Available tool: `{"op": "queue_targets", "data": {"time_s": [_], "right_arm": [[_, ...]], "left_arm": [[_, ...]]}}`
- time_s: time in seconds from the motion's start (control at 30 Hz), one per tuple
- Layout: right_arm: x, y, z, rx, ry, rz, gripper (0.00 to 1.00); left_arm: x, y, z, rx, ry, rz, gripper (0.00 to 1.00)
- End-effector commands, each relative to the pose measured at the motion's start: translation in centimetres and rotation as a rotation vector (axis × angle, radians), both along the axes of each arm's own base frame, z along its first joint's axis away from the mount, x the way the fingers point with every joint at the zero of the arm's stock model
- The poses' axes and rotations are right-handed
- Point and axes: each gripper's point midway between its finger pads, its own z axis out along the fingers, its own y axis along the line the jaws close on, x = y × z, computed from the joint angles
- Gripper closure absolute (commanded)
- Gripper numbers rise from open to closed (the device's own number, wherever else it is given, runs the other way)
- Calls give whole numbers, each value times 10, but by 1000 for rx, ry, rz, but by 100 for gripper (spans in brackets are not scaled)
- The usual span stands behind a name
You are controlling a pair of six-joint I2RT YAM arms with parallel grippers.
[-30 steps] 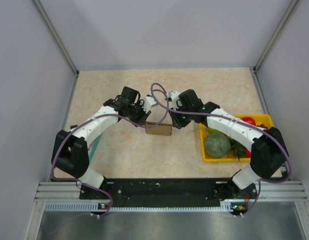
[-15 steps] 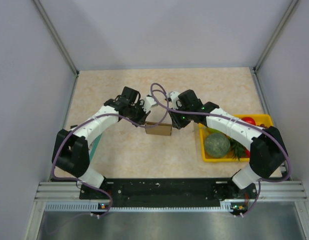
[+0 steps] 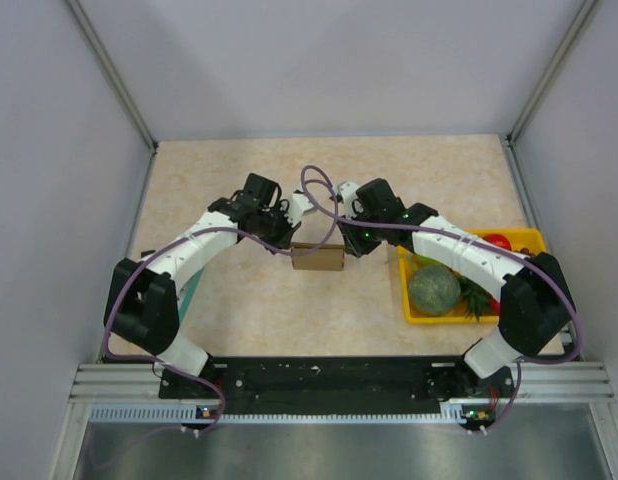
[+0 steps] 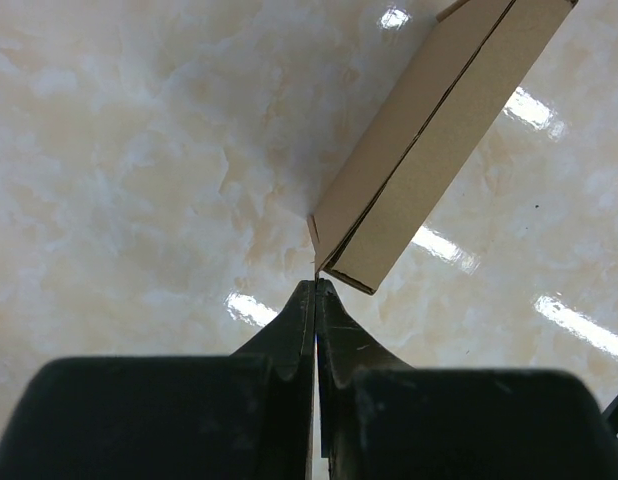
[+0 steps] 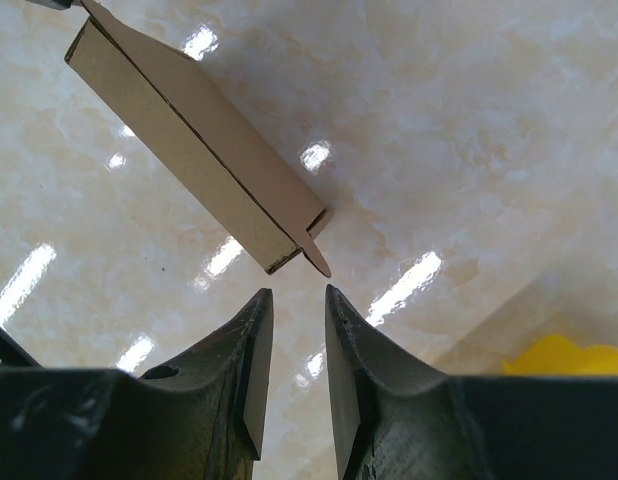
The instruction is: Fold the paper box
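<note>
The paper box (image 3: 318, 258) sat centre frame in top view, between both grippers, long axis left-right. Left gripper (image 4: 316, 287) was fully closed, apparently pinching the thin end flap (image 4: 315, 240) at the box's near corner. Right gripper (image 5: 297, 296) was slightly parted and empty, with the opposite end tab (image 5: 320, 256) just beyond its tips, up-frame

Yellow tray (image 3: 439, 318) — green melon (image 3: 434, 289), red fruit (image 3: 497, 241), beige tabletop (image 3: 209, 175)

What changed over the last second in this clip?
The left fingers closed, now pinching what looks like the end flap of the paper box. The right fingers stay slightly apart, just short of the opposite flap, gripping nothing. From overhead, the box and the yellow tray look unmoved.
</note>
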Motion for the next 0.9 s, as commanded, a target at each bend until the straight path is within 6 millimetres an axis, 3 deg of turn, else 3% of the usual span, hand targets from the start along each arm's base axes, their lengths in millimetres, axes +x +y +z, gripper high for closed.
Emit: {"op": "queue_targets", "data": {"time_s": [0.0,0.4,0.87], "right_arm": [[16,6,19,16,-66,-15,72],[23,5,9,-38,-69,-2,77],[18,9,1,-29,-37,22,81]], "left_arm": [[4,-9,18,-33,-52,-18,100],[3,-8,22,-27,-77,-23,100],[4,-9,22,-27,-81,-23,100]]}}
